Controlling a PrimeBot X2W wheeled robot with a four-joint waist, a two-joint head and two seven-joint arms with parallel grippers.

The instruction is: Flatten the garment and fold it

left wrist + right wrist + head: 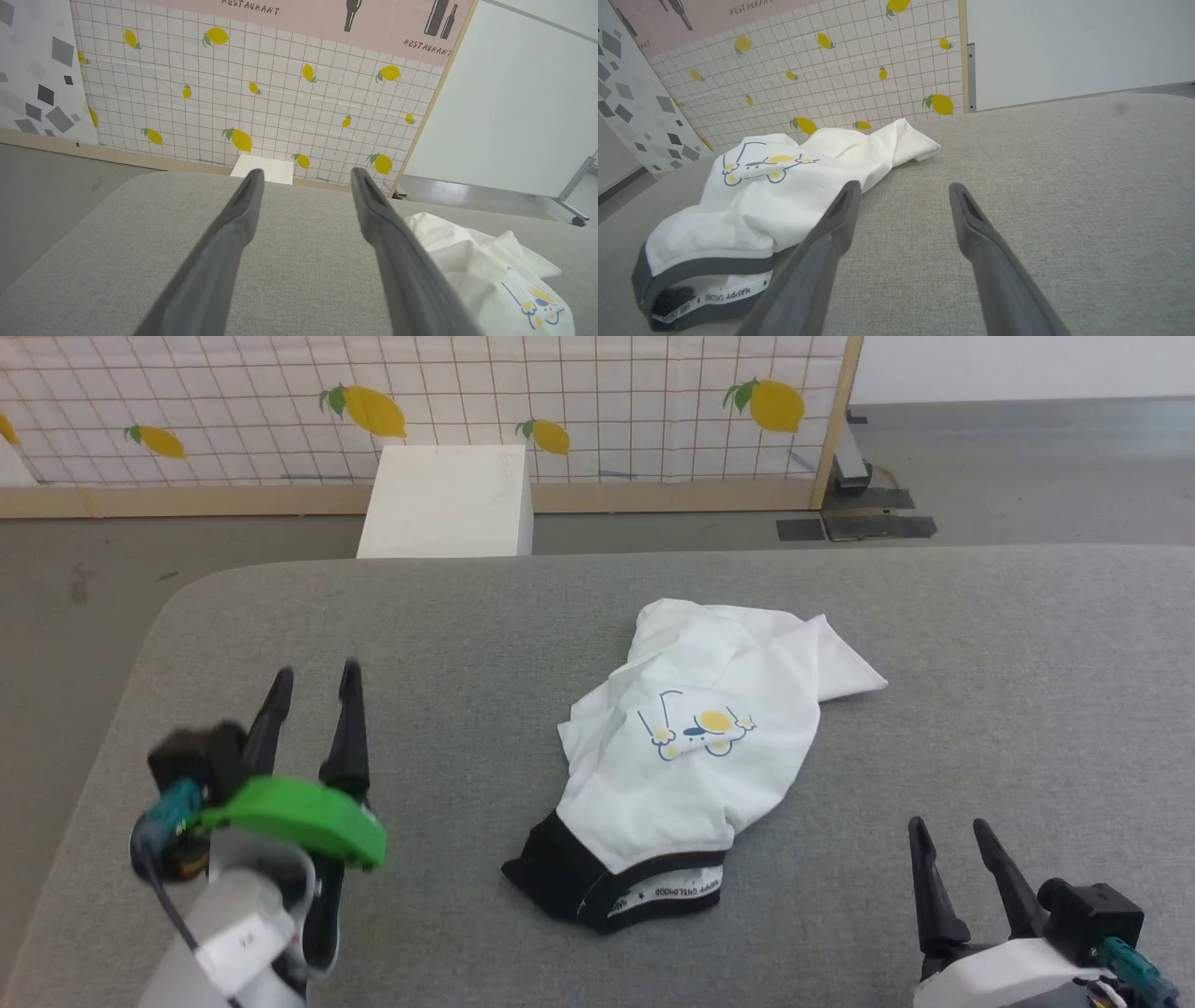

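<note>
**Fig.** The left gripper [316,670] and the right gripper [948,823] are shown poised over a grey fabric-covered surface [448,616], fingers pointing forward. Each pair of long dark fingers is spread apart with nothing held. A soft white T-shirt [691,747] with black collar trim and a yellow-and-blue chest print is seen crumpled between the two grippers, touched by neither. A white rectangular box [448,499] is seen beyond the left fingertips, before a lemon-printed grid wall panel [607,392].
</note>
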